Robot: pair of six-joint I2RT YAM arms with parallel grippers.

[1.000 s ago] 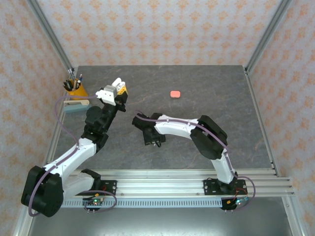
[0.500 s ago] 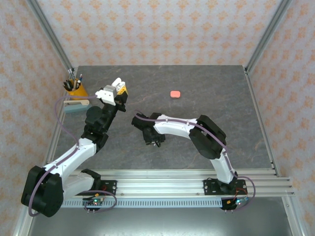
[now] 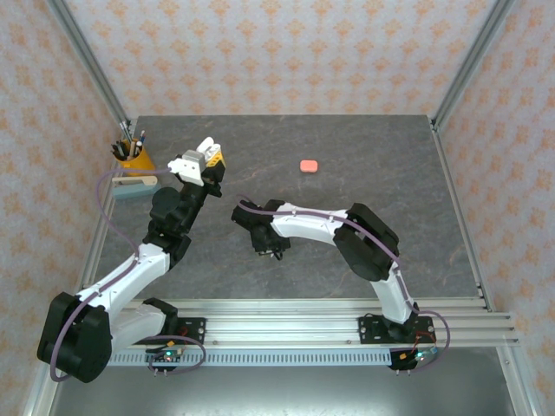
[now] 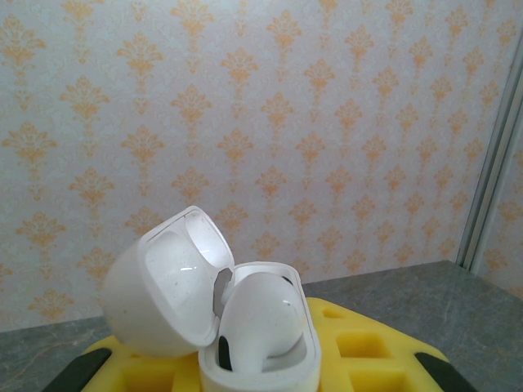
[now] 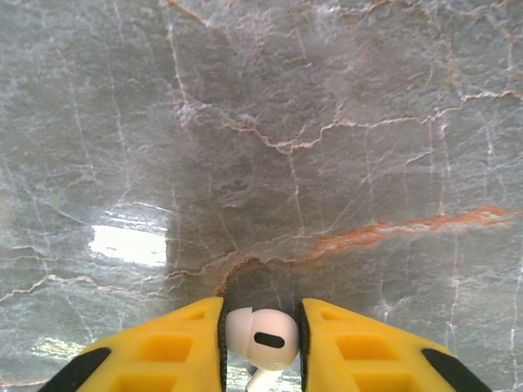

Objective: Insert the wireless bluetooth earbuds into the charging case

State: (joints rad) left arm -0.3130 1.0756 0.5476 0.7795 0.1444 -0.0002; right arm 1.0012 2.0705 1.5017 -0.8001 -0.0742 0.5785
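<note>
A white charging case (image 4: 208,314) with its lid swung open is held off the table, my left gripper (image 3: 201,161) shut on its base. One white earbud (image 4: 257,318) sits in the case's right-hand well. Near the middle of the table my right gripper (image 3: 270,248) points down at the surface. In the right wrist view, its yellow fingers (image 5: 167,351) press on both sides of a second white earbud (image 5: 263,339), stem toward the camera, just above the grey marble table (image 5: 310,122).
A small coral-pink closed case (image 3: 309,165) lies on the far middle of the table. A yellow cup of pens (image 3: 132,154) and a pale block (image 3: 133,186) stand at the far left edge. Metal frame posts (image 3: 460,65) bound the corners.
My right gripper's fingers have closed in onto the white earbud on the table. The left arm with the case has stayed still.
</note>
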